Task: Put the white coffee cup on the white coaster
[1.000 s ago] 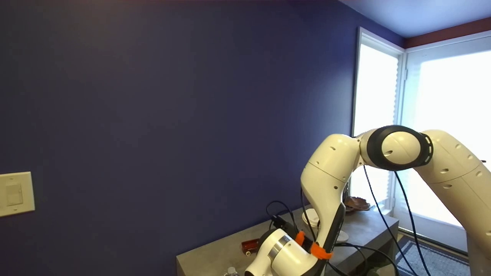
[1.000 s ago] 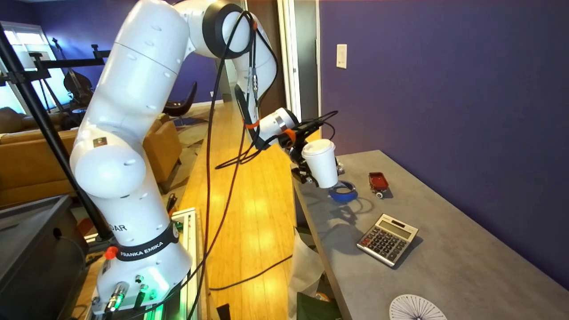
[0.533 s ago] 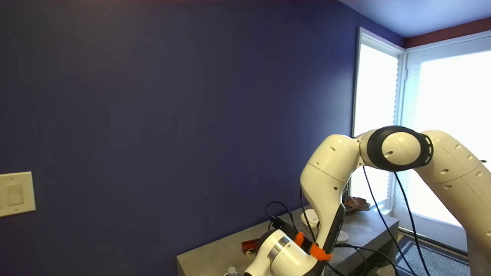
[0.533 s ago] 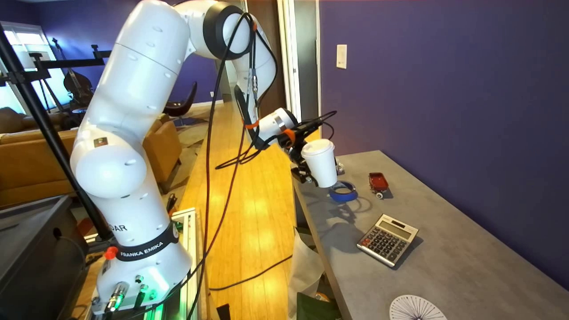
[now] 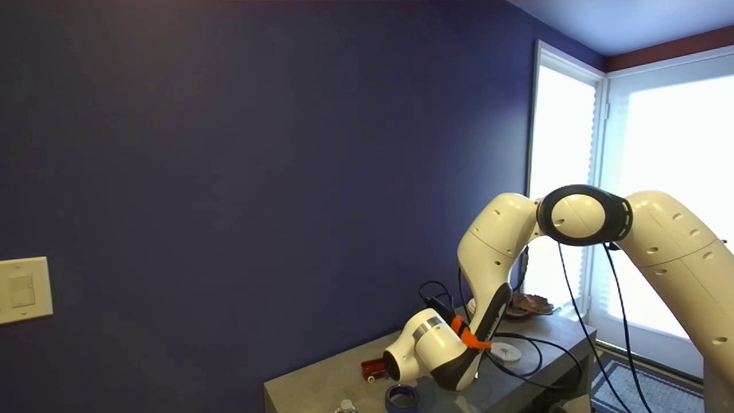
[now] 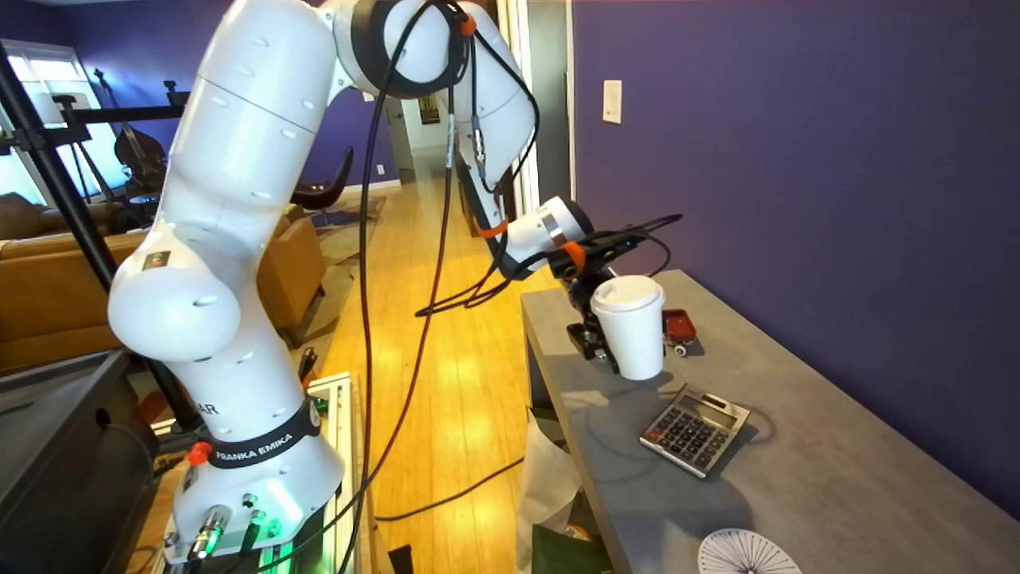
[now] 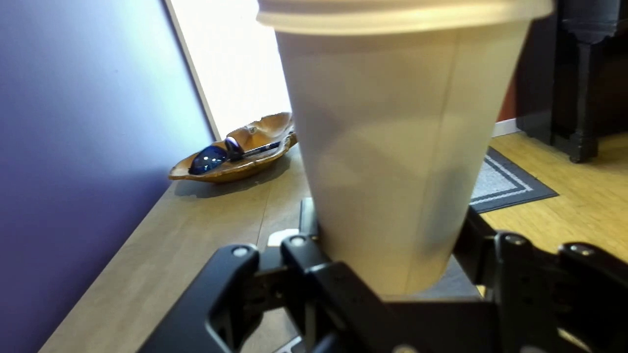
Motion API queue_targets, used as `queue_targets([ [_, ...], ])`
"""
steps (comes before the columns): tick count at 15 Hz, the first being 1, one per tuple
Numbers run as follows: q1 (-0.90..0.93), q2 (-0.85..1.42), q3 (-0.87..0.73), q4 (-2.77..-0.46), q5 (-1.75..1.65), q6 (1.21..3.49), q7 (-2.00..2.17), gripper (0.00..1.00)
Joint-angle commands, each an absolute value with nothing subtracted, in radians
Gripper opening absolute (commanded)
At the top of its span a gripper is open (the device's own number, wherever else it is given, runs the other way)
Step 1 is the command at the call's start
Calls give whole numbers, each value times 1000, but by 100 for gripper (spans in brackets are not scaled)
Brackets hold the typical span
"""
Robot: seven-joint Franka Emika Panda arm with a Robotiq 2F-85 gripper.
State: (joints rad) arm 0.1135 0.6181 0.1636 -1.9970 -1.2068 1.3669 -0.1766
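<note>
The white coffee cup, with a white lid, is held above the grey table, nearly upright. It fills the middle of the wrist view. My gripper is shut around its lower part, one finger on each side. In an exterior view the gripper is partly hidden behind the cup. The white coaster lies flat at the near end of the table, a round white disc with thin dark radial lines, cut by the frame edge. It also shows in an exterior view, beyond the arm. The cup is apart from it.
A calculator lies on the table between cup and coaster. A red toy wagon is near the wall. A blue tape ring and a clear bottle top are at the table's other end. A wooden bowl holds sunglasses.
In the last half second the arm has carried the cup along the table toward the calculator and coaster. The cup now covers the blue ring in an exterior view. Earlier it hardly moved.
</note>
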Motion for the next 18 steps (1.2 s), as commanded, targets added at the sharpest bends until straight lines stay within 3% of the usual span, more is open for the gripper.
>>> queue_targets([
  [1, 36, 601, 116, -2012, -1234, 1440, -246, 41],
  [18, -137, 713, -27, -1945, -1236, 1657, -258, 41],
])
